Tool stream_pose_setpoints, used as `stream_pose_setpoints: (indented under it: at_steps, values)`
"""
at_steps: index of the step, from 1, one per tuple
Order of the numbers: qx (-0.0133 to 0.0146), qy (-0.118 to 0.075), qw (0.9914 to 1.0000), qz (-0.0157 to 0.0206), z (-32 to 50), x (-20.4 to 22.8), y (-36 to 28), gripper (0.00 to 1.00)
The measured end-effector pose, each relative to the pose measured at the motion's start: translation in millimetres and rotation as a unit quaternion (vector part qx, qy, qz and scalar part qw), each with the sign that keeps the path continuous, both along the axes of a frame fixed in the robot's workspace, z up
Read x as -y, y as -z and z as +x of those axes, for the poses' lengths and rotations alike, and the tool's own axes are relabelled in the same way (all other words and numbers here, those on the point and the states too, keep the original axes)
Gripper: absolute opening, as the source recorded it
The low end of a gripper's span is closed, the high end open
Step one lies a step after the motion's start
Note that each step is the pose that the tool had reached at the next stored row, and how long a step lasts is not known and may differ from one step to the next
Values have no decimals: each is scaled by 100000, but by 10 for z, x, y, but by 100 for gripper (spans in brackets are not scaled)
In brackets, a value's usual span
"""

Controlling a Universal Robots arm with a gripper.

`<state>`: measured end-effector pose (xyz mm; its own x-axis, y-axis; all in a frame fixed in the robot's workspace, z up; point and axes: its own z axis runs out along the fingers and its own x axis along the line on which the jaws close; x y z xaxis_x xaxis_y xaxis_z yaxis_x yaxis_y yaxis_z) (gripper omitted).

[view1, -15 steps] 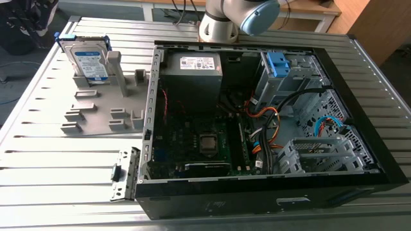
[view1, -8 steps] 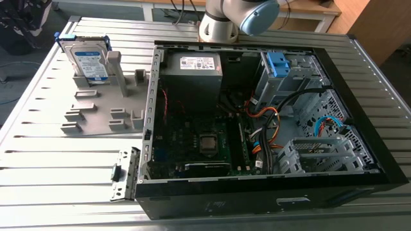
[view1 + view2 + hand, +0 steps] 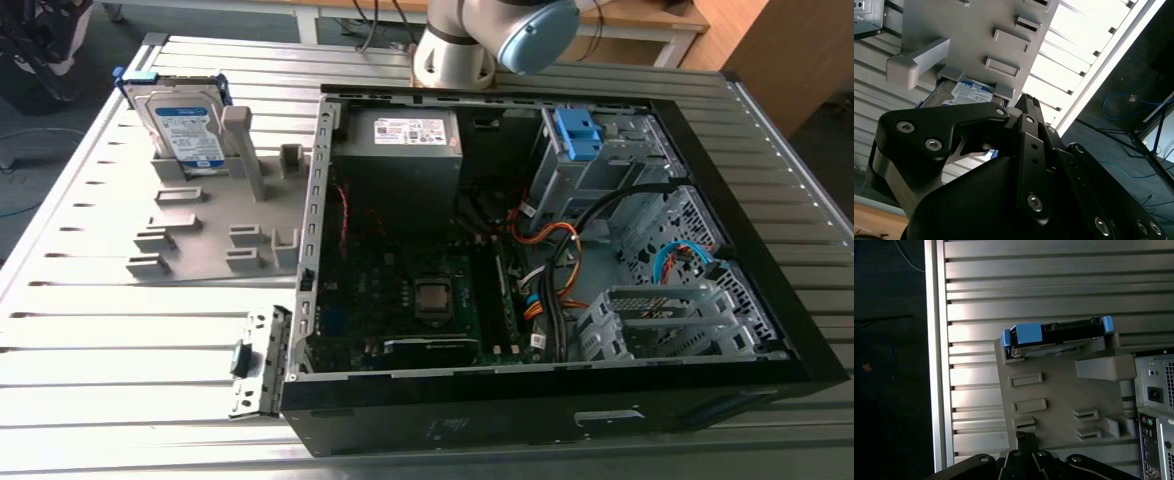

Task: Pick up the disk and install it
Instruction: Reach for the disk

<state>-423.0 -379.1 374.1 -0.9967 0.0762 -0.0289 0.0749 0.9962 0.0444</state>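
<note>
The disk (image 3: 183, 125) stands upright on its edge in a slot at the far end of a grey holder (image 3: 200, 215), to the exterior view's left of the open computer case (image 3: 747, 200). Its white-and-blue label faces the exterior camera and blue rails run round its edges. In the first wrist view the disk (image 3: 1054, 335) is seen edge-on, blue rails at the ends, at the holder's (image 3: 1054, 405) far rim. My gripper (image 3: 1026, 440) hangs to the exterior view's left of the holder, shut, holding nothing, well apart from the disk. In the second wrist view my gripper (image 3: 1026, 102) points toward the disk (image 3: 966, 92).
The case lies open on a slatted metal table (image 3: 80, 330). Inside are a grey power supply box (image 3: 400, 150), a motherboard (image 3: 414, 290), cables (image 3: 561, 250), a blue bracket (image 3: 577, 130) on a metal bay, and a cage (image 3: 654, 320). The arm's base (image 3: 461, 50) stands behind.
</note>
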Motion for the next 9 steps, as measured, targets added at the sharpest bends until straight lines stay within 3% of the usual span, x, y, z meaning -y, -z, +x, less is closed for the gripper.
stream_pose_setpoints:
  at_steps: [9]
  values:
    - [-4, 1, 100000, 0, -124, -1, 9, 11]
